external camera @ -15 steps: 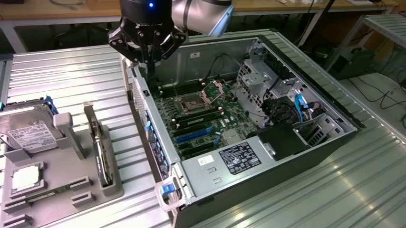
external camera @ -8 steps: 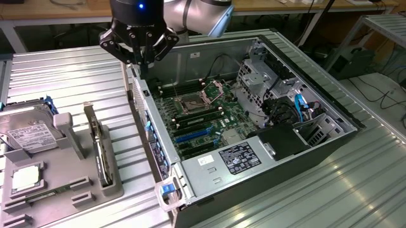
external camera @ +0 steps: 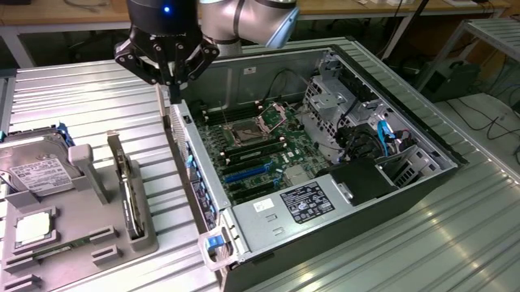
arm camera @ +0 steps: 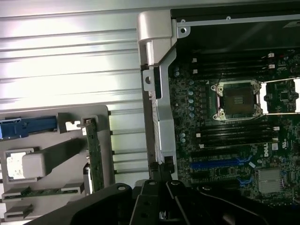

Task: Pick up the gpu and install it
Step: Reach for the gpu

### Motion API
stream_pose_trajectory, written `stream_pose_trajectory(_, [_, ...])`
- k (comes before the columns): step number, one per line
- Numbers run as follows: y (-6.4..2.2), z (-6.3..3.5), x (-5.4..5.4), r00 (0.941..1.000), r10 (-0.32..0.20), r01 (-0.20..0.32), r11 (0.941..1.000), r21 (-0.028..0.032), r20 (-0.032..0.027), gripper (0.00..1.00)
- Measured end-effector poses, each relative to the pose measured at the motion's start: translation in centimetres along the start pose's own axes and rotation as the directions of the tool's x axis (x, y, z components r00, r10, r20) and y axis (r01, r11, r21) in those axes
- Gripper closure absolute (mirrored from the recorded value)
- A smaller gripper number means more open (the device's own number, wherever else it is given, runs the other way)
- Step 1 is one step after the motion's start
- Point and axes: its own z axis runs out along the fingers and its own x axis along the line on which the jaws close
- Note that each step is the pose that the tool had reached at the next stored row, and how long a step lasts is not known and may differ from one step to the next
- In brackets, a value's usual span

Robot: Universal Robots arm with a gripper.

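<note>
The gpu (external camera: 130, 188) stands on edge in a slot of the grey holder tray (external camera: 154, 240), at the exterior view's left of the open computer case (external camera: 268, 222). The wrist view shows the gpu (arm camera: 95, 154) edge-on as a thin strip. My gripper (external camera: 174, 96) hangs above the case's near wall, behind the tray, fingers shut together with nothing between them. Seen from the wrist, the gripper (arm camera: 159, 174) tips meet over that wall's metal rim. Inside the case lies the motherboard (external camera: 260, 152) with blue expansion slots (external camera: 248, 173), and the same slots (arm camera: 220, 164) appear in the wrist view.
The tray also holds a silver hard drive (external camera: 33, 167), a processor chip (external camera: 34, 228) and a green memory stick (external camera: 61, 247). Drive cages and cables (external camera: 366, 134) fill the case's far side. All of this rests on a ribbed metal table (external camera: 89, 97).
</note>
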Motion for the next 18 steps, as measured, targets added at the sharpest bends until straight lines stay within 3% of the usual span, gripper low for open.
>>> stream_pose_trajectory(18, [-0.4,0.13,3.5,1.0,0.0,0.0,1.0,0.0,0.0,0.89])
